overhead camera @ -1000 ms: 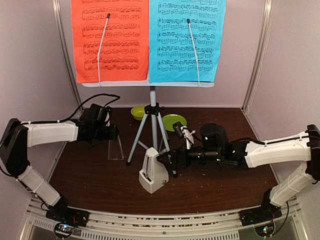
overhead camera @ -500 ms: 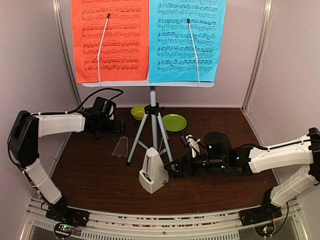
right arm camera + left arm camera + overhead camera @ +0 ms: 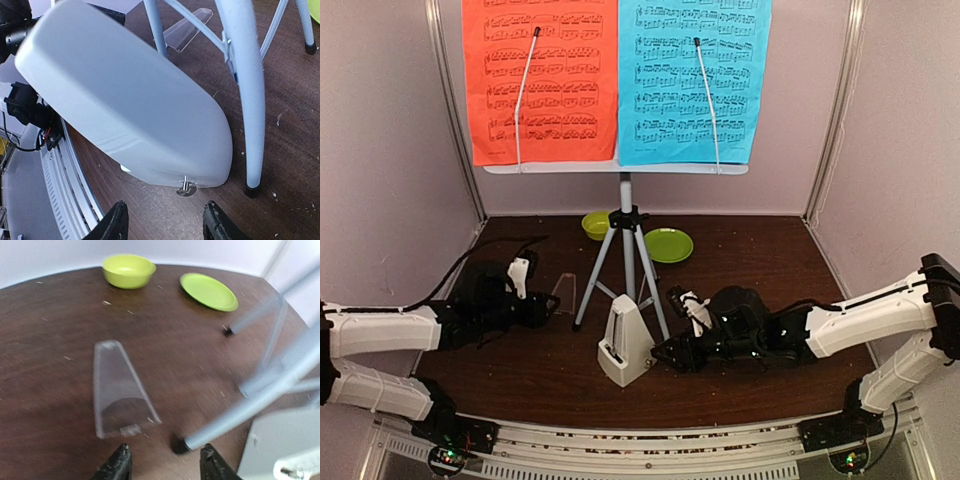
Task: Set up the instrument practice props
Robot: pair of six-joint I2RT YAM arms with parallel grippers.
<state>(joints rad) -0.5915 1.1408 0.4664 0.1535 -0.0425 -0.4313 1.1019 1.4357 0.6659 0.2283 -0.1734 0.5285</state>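
The pale grey music-stand desk (image 3: 730,168) stands on the grey tripod (image 3: 626,245), with the red sheet (image 3: 540,80) and the blue sheet (image 3: 695,80) resting on it. The whitish pyramid metronome (image 3: 623,342) stands upright just in front of the tripod and fills the right wrist view (image 3: 125,100). Its clear cover (image 3: 563,293) lies flat on the table (image 3: 117,390). My left gripper (image 3: 542,305) is low beside the cover, open and empty (image 3: 165,462). My right gripper (image 3: 665,352) hovers open (image 3: 166,220) just right of the metronome's base, not touching it.
A lime-green bowl (image 3: 595,225) and a lime-green plate (image 3: 668,244) sit behind the tripod against the back wall. A tripod foot (image 3: 180,444) rests close ahead of my left fingers. Tripod legs (image 3: 247,90) stand right behind the metronome. Walls enclose the brown table (image 3: 770,270).
The left arm has let go of the clear cover, which now lies flat, and has dropped back low to the near left. The right gripper has come down beside the metronome's base and narrowed its jaws.
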